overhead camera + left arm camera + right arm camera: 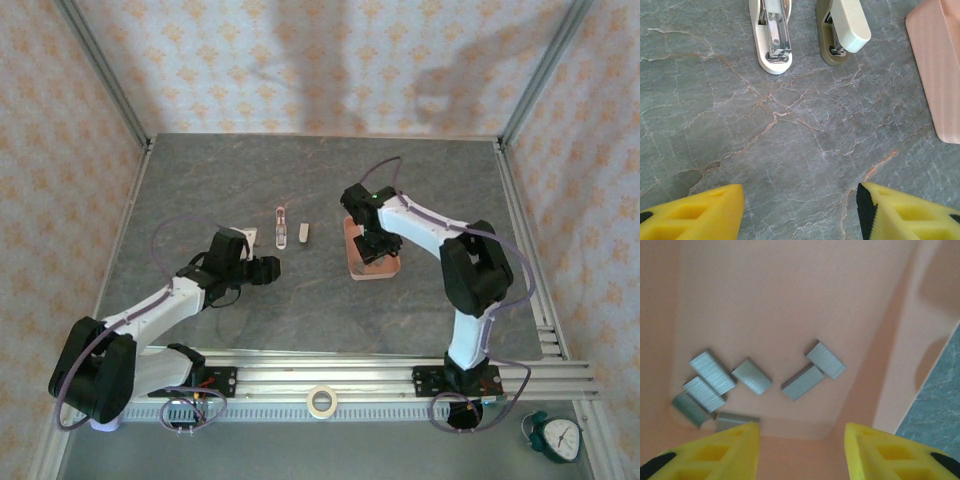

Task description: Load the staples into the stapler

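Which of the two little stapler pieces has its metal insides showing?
The left piece, its metal channel bare; the right piece is covered by a cream cap.

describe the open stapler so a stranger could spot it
On the table, find the pink tray right of centre; two small items lie just left of it. The stapler is the one farther from the tray, open with its metal channel bare, while its neighbour has a closed cream top.

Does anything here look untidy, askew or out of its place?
Only the staples: they lie loose at mixed angles in the pink tray, several crowded into one corner. Nothing looks spilled or damaged.
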Robot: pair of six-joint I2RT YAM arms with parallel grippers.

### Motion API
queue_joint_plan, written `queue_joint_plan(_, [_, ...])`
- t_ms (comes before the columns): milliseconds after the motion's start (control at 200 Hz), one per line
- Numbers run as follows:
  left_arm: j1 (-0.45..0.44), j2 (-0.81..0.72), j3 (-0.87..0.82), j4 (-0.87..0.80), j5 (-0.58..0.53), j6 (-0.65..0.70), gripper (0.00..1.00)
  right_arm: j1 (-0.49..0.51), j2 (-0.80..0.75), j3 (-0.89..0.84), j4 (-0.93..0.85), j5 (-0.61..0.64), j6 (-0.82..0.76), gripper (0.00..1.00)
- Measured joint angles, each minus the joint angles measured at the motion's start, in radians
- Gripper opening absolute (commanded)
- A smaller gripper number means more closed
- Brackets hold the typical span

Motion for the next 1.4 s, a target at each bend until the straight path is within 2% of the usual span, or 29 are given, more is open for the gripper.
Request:
queue_joint_plan(551, [0.0, 0.114, 0.068, 0.019, 0.02, 0.007, 0.62, -0.018, 0.139, 0.1, 0.002, 0.047, -0.111, 0.44])
queue_joint_plan(1001, [0.0, 0.119, 0.076, 0.018, 0.022, 0.015, 0.62, -0.029, 0.192, 0.119, 0.001, 0.058, -0.132, 0.35])
queue_joint_plan(1231, [0.0, 0.118, 0.076, 0.018, 0.022, 0.015, 0.62, -0.039, 0.213, 0.141, -0.009, 0.057, -0.138, 0.33])
queue_joint_plan(1401, [0.0, 0.117, 0.076, 0.018, 0.022, 0.014, 0.62, -0.043, 0.226, 0.156, -0.023, 0.053, -0.149, 0.27])
